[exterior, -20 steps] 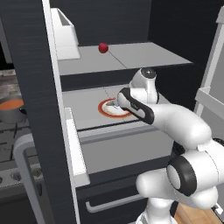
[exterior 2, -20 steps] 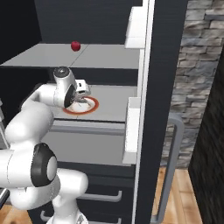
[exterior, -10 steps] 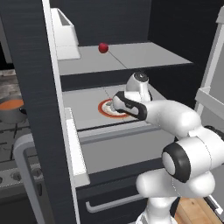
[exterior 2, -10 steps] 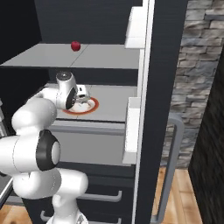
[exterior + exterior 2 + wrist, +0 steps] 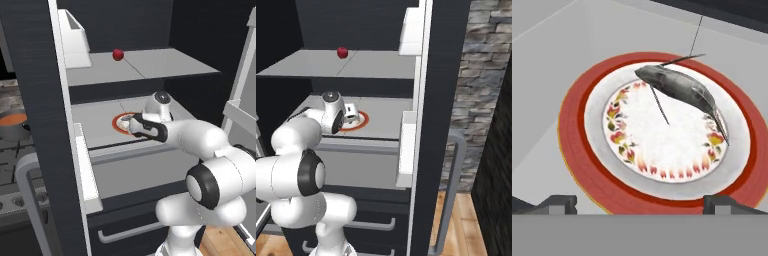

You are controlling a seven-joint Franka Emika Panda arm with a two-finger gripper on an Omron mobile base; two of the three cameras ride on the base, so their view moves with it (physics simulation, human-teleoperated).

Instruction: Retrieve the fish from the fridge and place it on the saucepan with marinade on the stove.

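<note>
Grey-silver fish (image 5: 679, 88) lies on the far part of the red-rimmed plate (image 5: 577, 150), on the middle fridge shelf (image 5: 100, 112) | our gripper (image 5: 640, 202) hovers above, released, empty | risk: we close short of the fish and nudge the plate.

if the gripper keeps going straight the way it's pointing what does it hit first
Most likely the plate on the fridge shelf. The open gripper points down at the plate's white centre, with the fish lying toward the far rim; depth is hard to judge.

no readable text, labels or signs anywhere
</note>
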